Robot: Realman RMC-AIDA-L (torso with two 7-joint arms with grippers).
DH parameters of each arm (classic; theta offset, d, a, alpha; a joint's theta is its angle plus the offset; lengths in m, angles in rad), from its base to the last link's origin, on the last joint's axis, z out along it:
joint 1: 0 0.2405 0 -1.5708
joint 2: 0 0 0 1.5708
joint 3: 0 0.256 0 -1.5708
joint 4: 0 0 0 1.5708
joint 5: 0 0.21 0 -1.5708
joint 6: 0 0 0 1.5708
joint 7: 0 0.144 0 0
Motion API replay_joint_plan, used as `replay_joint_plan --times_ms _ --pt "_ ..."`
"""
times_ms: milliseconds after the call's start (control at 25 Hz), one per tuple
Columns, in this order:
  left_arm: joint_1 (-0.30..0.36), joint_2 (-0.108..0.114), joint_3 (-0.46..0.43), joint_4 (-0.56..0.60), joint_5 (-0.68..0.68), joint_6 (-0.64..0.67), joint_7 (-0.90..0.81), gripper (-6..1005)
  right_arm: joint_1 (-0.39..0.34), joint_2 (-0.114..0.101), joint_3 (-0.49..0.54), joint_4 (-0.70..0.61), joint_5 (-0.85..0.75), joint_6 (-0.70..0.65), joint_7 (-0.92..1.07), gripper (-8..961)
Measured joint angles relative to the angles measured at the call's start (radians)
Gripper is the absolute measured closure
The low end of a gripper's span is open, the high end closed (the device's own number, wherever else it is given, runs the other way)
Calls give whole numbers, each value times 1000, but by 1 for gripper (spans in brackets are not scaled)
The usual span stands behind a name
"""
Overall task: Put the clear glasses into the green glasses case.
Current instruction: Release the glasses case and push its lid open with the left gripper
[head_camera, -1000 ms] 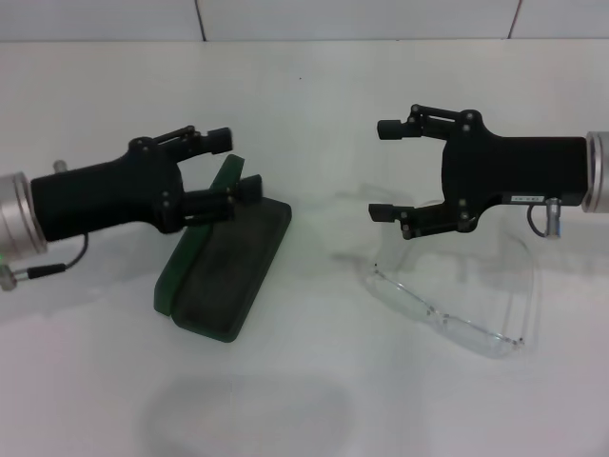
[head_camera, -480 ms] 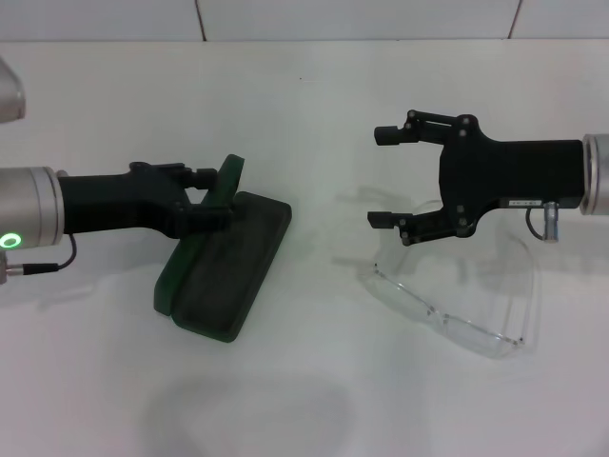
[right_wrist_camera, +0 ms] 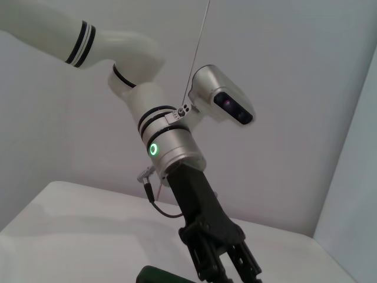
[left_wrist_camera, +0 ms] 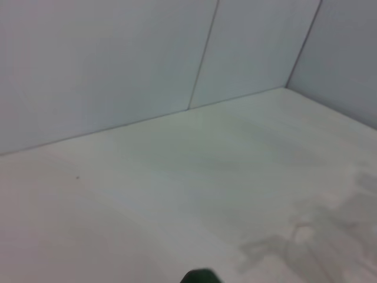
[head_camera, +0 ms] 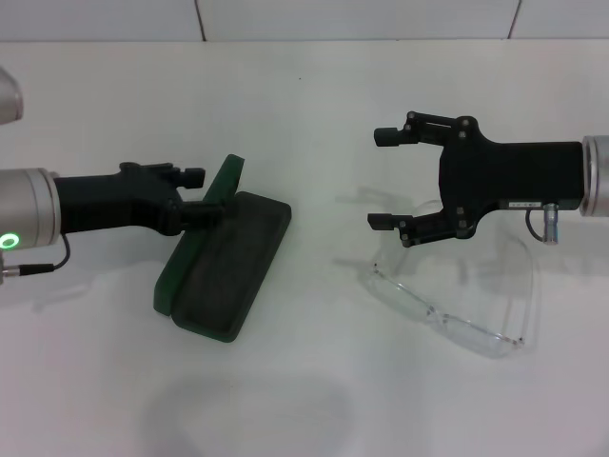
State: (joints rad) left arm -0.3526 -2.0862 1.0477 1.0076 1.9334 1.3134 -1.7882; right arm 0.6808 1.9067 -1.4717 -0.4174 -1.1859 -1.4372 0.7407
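Our left gripper (head_camera: 207, 196) hung open by the case (head_camera: 224, 276) lid at nine o'clock; our right gripper (head_camera: 388, 179) hung released above the glasses (head_camera: 455, 303) at four o'clock.

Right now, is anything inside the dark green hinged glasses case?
The dark green hinged glasses case stands open; only its dark greyish lining shows, nothing lying in it. The left gripper covers the end near the lid. The clear plastic glasses lie on the table.
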Motion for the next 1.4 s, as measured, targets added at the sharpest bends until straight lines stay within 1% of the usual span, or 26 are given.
replay_joint_plan --times_ms 240,480,760,920,1000,1120,1240,1320,1360,1400 --pt "7 -1 5 -12 31 -39 -8 289 3 2 -2 0 -3 1 -3 69" --pt "13 -2 6 -14 41 -47 -4 301 3 14 -1 -18 -40 4 -3 69" --pt "14 -1 1 -14 45 -55 -3 316 -4 19 0 -34 -49 11 -3 69" --pt "10 1 -13 -14 45 -79 -4 467 -4 22 1 -35 -60 12 -6 69" --pt "3 1 -37 -14 45 -85 -3 542 -5 24 1 -35 -68 12 -10 69" --pt "-8 4 -60 -10 45 -86 5 775 -8 26 1 -37 -72 13 -11 69" --pt "-34 9 -72 -7 47 -89 29 827 -18 26 1 -49 -80 9 -12 69" --pt "-70 16 -69 -13 63 -90 30 862 -31 31 1 -62 -95 10 -13 69" --pt "-70 16 -69 -13 63 -90 30 879 -36 34 1 -67 -99 13 -14 69" --pt "-84 17 -68 -15 76 -90 26 897 -40 35 1 -70 -102 15 -15 69"
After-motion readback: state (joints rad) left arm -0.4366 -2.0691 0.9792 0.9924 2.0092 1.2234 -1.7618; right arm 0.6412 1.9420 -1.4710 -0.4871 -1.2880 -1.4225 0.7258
